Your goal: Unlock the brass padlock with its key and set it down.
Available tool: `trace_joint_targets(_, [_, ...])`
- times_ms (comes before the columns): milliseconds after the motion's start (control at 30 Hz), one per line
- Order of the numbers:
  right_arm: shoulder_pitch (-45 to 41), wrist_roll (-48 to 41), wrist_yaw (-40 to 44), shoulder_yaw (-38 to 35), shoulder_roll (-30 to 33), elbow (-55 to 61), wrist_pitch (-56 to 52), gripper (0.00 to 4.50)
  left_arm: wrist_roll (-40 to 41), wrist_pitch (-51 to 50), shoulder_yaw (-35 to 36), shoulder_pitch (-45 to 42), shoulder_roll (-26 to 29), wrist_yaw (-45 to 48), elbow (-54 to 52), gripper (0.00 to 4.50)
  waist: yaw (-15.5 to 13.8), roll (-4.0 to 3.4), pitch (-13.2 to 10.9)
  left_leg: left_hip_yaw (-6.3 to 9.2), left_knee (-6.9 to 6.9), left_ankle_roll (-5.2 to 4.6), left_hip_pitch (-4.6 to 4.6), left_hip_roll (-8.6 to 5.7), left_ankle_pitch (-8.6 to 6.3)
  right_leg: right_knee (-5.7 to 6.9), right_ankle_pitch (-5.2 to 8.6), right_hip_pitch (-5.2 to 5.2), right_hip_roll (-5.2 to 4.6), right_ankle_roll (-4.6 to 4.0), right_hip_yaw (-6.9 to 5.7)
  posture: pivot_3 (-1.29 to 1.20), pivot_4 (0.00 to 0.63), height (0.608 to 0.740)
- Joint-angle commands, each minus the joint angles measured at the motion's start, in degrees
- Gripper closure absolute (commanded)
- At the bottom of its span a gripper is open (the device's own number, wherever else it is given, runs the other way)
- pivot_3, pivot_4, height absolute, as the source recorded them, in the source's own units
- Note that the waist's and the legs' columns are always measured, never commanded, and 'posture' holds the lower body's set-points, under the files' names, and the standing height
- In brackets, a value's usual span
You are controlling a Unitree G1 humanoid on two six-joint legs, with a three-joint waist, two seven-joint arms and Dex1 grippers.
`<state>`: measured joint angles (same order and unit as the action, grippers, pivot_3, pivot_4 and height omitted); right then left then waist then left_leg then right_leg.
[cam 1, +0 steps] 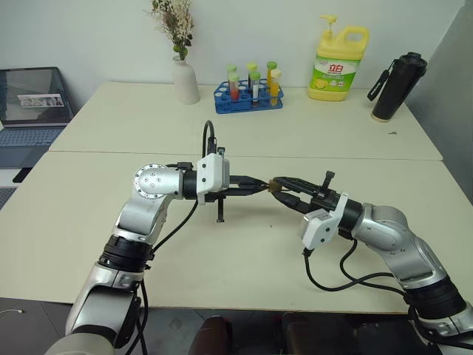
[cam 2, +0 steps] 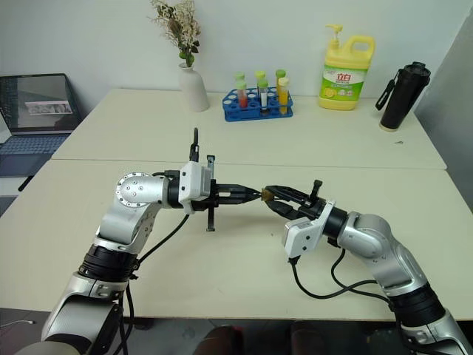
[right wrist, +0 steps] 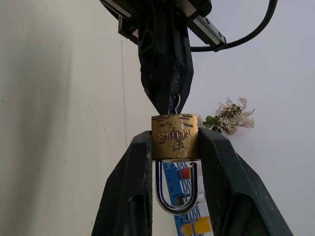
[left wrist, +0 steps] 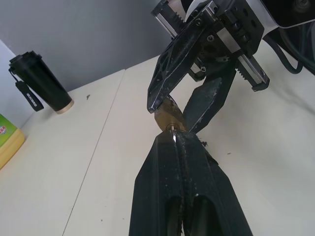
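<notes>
The brass padlock (right wrist: 174,136) hangs in the air above the middle of the near table, pinched by its sides between the two fingers of my right gripper (cam 1: 281,186), which is shut on it. Its silvery shackle (right wrist: 176,199) points back toward the right wrist and looks seated in the body. My left gripper (cam 1: 259,186) comes in level from the left, shut, its tips (right wrist: 167,101) against the padlock's keyhole end. A silvery sliver of the key (left wrist: 173,131) shows between those tips and the padlock (left wrist: 169,119); the rest of the key is hidden inside the fingers.
Cream tables (cam 1: 222,259) meet at a seam behind the grippers. On the far table stand a white vase (cam 1: 185,80), a blue tube rack (cam 1: 250,96), a yellow detergent bottle (cam 1: 338,65) and a black flask (cam 1: 395,87). A laptop (cam 1: 33,103) sits at the far left.
</notes>
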<state>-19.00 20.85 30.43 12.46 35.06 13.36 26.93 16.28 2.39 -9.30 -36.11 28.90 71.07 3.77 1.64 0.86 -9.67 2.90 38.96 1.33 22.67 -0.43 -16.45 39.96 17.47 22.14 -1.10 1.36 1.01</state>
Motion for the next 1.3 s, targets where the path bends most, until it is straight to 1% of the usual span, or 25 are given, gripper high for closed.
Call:
trace_joint_targets(33, [-0.9,-1.7,-0.7,-1.4,-0.6,2.9,0.8,3.56,1.2,-3.4,-0.6,0.1,-0.2,-0.1,-2.1,4.5,0.0,0.0,0.0,0.0,0.0,0.0,0.0,0.0,0.0,0.0,0.0,0.0,0.0,0.0,0.0,0.0,0.15,0.74])
trace_joint_targets(67, [-0.9,-1.7,-0.7,-1.4,-0.6,2.9,0.7,3.56,2.1,-4.5,-0.6,0.2,-0.3,0.1,-2.6,4.5,0.0,0.0,0.0,0.0,0.0,0.0,0.0,0.0,0.0,0.0,0.0,0.0,0.0,0.0,0.0,0.0,0.15,0.74])
trace_joint_targets(167, [-1.0,-1.6,-0.7,-1.3,-0.7,2.9,0.7,3.56,6.4,-16.7,0.4,-0.7,0.0,-1.7,-4.1,4.5,0.0,0.0,0.0,0.01,0.0,0.0,0.0,0.0,0.0,0.0,0.0,0.0,0.0,0.0,0.0,0.0,0.15,0.74])
trace_joint_targets(200, [-1.0,-1.6,-0.7,-1.3,-0.7,2.9,0.7,3.56,7.7,-20.1,0.7,-1.1,0.1,-2.2,-4.5,4.1,0.0,0.0,0.0,0.01,0.0,0.0,0.0,0.0,0.0,0.01,0.0,0.0,0.0,0.0,0.0,0.0,0.15,0.74])
trace_joint_targets(267, [-0.8,-1.5,-0.7,-1.4,-0.6,3.0,0.7,3.56,8.7,-25.8,2.2,-2.3,0.2,-4.9,-4.0,3.61,0.0,0.0,0.0,0.02,0.0,-0.01,0.0,0.0,0.0,0.01,0.0,0.0,0.01,0.0,-0.01,0.0,0.15,0.74])
trace_joint_targets(300, [-0.7,-1.5,-0.7,-1.4,-0.6,3.1,0.6,3.56,9.6,-28.5,2.6,-2.4,0.9,-4.9,-4.5,3.34,0.0,0.0,0.0,0.03,0.0,-0.01,0.0,0.0,0.0,0.01,0.0,0.0,0.01,0.0,-0.02,0.0,0.15,0.74])
trace_joint_targets(333, [-0.6,-1.5,-0.6,-1.5,-0.5,3.1,0.4,3.56,12.3,-33.4,3.4,-2.4,1.9,-4.7,-5.8,3.03,0.1,0.0,0.0,0.03,0.0,-0.01,0.0,0.0,0.0,0.01,0.0,0.0,0.01,0.0,-0.01,0.0,0.15,0.74])
trace_joint_targets(400, [-0.4,-1.6,-0.5,-1.6,-0.6,3.2,0.1,3.56,17.2,-41.1,4.7,-2.3,3.6,-4.0,-8.4,3.02,0.2,0.0,0.0,0.03,0.0,0.0,0.0,0.01,0.01,0.02,0.0,0.01,0.02,0.0,0.0,0.0,0.15,0.74])
trace_joint_targets(433, [-0.3,-1.7,-0.5,-1.7,-0.6,3.3,-0.2,3.56,18.9,-42.9,5.6,-2.0,4.0,-4.1,-9.7,3.02,0.3,0.0,0.0,0.03,0.0,0.0,0.0,0.02,0.01,0.02,0.0,0.02,0.02,0.0,0.0,0.0,0.15,0.74])
trace_joint_targets(500, [-0.2,-1.8,-0.6,-1.8,-0.6,3.3,-0.5,3.56,20.5,-44.5,6.6,-1.8,4.2,-4.7,-11.1,3.02,0.2,0.0,0.0,0.05,0.0,0.04,0.0,0.03,0.03,0.02,0.0,0.02,0.02,0.0,-0.02,0.0,0.15,0.74])
trace_joint_targets(567, [-0.3,-1.8,-0.6,-1.7,-0.6,3.2,-0.3,3.56,20.4,-45.3,6.9,-1.9,3.7,-6.7,-11.6,3.02,0.1,0.0,0.0,0.04,0.0,0.14,0.0,0.03,0.08,0.01,0.0,0.0,0.02,0.0,-0.01,0.0,0.15,0.74])
trace_joint_targets(667, [-1.1,-2.0,-0.2,-1.2,-0.7,2.8,-0.1,3.56,23.0,-48.8,7.0,-2.0,2.1,-9.3,-13.4,3.02,-0.1,0.0,0.0,0.05,0.0,0.14,-0.01,0.01,0.09,0.01,0.0,-0.02,0.01,0.0,-0.01,0.0,0.15,0.74])
trace_joint_targets(733, [-1.3,-2.1,-0.2,-1.2,-0.7,2.6,-0.2,3.56,22.7,-48.7,6.5,-2.0,1.9,-9.9,-13.8,3.02,0.0,0.0,0.0,0.04,0.0,0.14,-0.01,0.01,0.09,0.01,0.0,-0.02,0.0,0.0,-0.01,0.0,0.15,0.74])
trace_joint_targets(833, [-1.2,-2.1,-0.2,-1.3,-0.8,2.8,-0.3,3.56,19.1,-44.7,5.0,-1.3,2.7,-9.9,-12.6,3.02,0.0,0.0,0.0,0.05,0.0,0.22,-0.01,0.01,0.14,0.01,0.0,-0.01,0.01,0.0,-0.01,0.0,0.15,0.74])
trace_joint_targets(933, [-0.9,-2.2,-0.1,-1.3,-0.7,3.1,-0.4,3.56,18.7,-44.4,5.4,-1.5,2.3,-10.8,-12.1,2.44,0.0,0.0,0.0,0.04,0.0,0.23,-0.02,0.01,0.14,0.02,0.0,-0.01,0.01,0.0,-0.01,0.0,0.15,0.74])
trace_joint_targets(1133, [-0.6,-2.2,-0.1,-1.3,-0.7,3.3,-0.7,3.56,18.7,-43.7,5.0,-1.8,1.5,-11.0,-11.6,0.63,0.0,0.0,0.0,0.04,0.0,0.23,-0.01,0.01,0.14,0.01,0.0,-0.01,0.01,0.0,0.0,0.0,0.15,0.74])
trace_joint_targets(1300, [-0.6,-2.2,0.0,-1.2,-0.6,3.6,-0.9,3.56,20.3,-46.1,5.2,-2.8,0.1,-11.7,-11.5,0.61,0.0,0.0,0.0,0.04,0.0,0.23,-0.01,0.01,0.14,0.01,0.0,-0.01,0.01,0.0,0.0,0.0,0.15,0.74])
